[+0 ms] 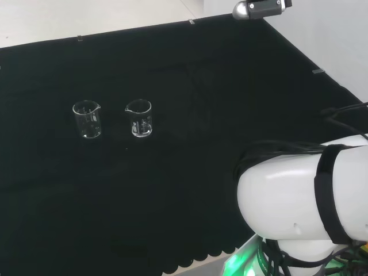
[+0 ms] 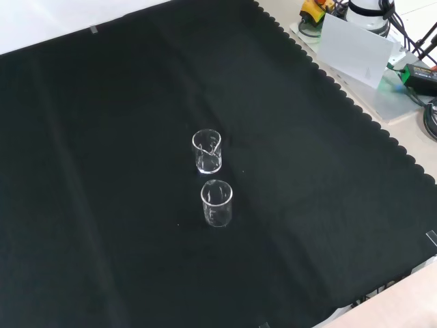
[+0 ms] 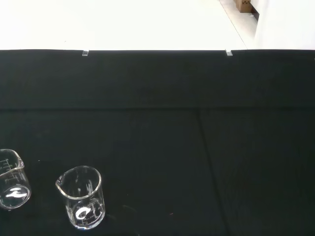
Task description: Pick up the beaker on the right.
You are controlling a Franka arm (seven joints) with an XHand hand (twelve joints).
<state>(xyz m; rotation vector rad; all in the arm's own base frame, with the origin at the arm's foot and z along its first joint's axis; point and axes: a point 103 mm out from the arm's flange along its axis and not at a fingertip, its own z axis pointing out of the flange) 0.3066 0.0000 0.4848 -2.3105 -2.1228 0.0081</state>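
From my station I saw two clear glass beakers standing upright on the black cloth (image 1: 190, 190), near each other but not touching. In the head view they stood side by side, the right beaker (image 1: 139, 119) just beside the left beaker (image 1: 87, 120), both well to the left of the arm's white link (image 1: 293, 201) that bulked at the view's lower right. In the front view the same pair lined up one behind the other near the middle of the cloth: the right beaker (image 2: 207, 151) was the farther one and the left beaker (image 2: 217, 203) the nearer. The wrist camera looked across the cloth at both, with the right beaker (image 3: 81, 197) whole and the left beaker (image 3: 11, 179) cut by the picture's edge. Both looked empty. I could not tell how the hand stood, open or closed, nor how far it was from the right beaker.
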